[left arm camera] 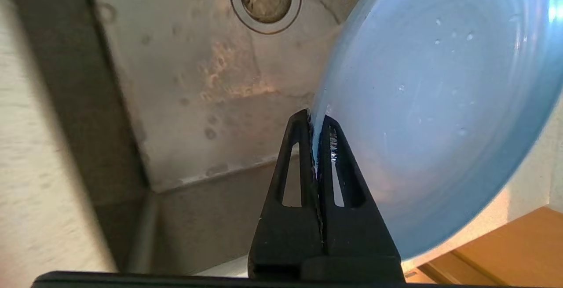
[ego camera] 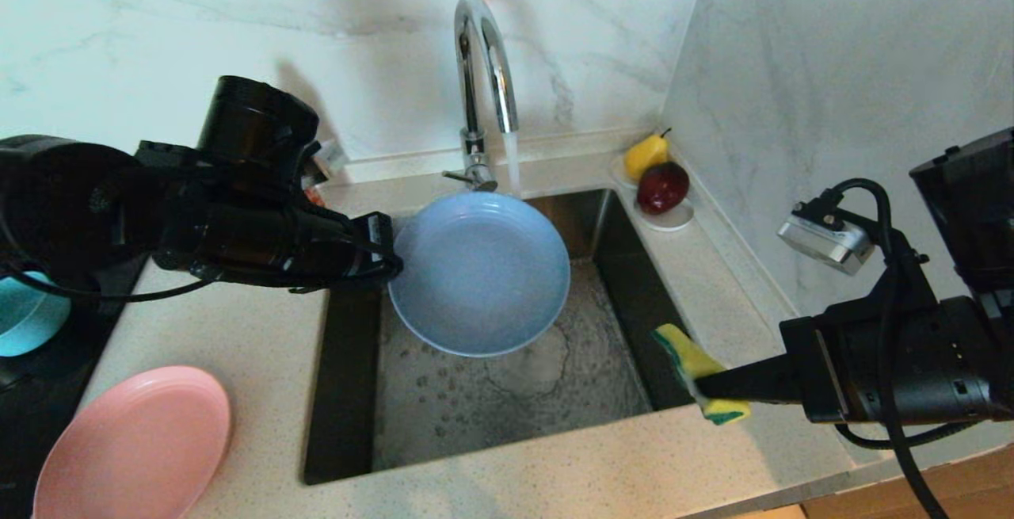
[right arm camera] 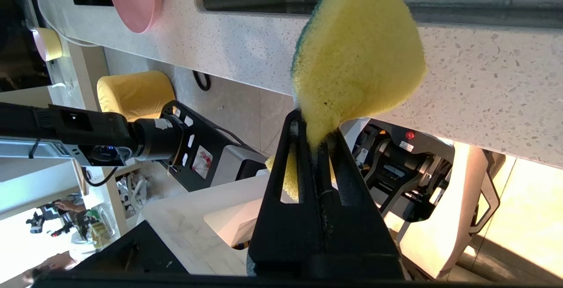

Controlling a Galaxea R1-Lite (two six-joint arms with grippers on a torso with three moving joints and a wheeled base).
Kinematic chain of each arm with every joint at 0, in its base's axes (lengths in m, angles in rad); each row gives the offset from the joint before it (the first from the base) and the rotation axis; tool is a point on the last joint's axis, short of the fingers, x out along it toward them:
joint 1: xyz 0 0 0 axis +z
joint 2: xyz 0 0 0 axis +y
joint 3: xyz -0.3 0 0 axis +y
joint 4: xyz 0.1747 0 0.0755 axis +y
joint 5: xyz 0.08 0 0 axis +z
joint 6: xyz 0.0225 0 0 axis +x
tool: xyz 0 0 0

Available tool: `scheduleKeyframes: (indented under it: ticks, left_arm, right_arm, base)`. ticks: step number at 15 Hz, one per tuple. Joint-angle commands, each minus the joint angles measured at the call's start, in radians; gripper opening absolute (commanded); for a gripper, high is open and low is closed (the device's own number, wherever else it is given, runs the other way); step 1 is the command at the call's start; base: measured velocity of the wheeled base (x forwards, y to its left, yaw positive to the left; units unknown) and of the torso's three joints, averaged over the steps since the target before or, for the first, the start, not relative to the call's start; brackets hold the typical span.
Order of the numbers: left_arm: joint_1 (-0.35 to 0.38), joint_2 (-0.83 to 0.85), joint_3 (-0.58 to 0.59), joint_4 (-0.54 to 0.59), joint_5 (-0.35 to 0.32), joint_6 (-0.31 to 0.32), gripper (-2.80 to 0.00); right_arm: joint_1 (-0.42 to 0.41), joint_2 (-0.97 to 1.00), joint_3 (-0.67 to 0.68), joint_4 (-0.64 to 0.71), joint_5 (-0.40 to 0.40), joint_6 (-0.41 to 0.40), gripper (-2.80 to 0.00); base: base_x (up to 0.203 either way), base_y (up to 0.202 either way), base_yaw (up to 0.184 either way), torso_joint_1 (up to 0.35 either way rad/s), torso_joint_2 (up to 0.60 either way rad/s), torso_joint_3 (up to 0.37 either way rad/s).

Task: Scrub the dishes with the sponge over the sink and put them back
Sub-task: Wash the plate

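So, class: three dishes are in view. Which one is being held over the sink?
The light-blue plate, pinched at its rim by the left gripper under the running tap. The pink plate rests on the counter and the teal bowl on the stove.

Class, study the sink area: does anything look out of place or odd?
Only slightly: the tap runs, but its stream falls behind the light-blue plate, which the left gripper holds tilted over the sink.

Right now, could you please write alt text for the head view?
The left pincer holds a light-blue plate by its rim under the running tap, over the sink. The right pincer holds a yellow sponge at the sink's right edge.
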Motion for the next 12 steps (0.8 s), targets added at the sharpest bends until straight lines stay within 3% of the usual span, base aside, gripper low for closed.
scheduleKeyframes:
  ticks: [1, 12]
  left_arm:
    - [-0.013, 0.072, -0.001, -0.023, 0.0, -0.021, -2.8]
    - [-0.043, 0.263, -0.1, -0.139, -0.012, -0.093, -2.8]
  right_arm:
    - [0.001, 0.001, 0.003, 0.002, 0.002, 0.001, -2.8]
    - [-0.049, -0.015, 0.007, 0.002, 0.003, -0.012, -2.8]
  base:
    - [0.0, 0.0, 0.0, 0.0, 0.0, 0.0]
    - [0.0, 0.0, 0.0, 0.0, 0.0, 0.0]
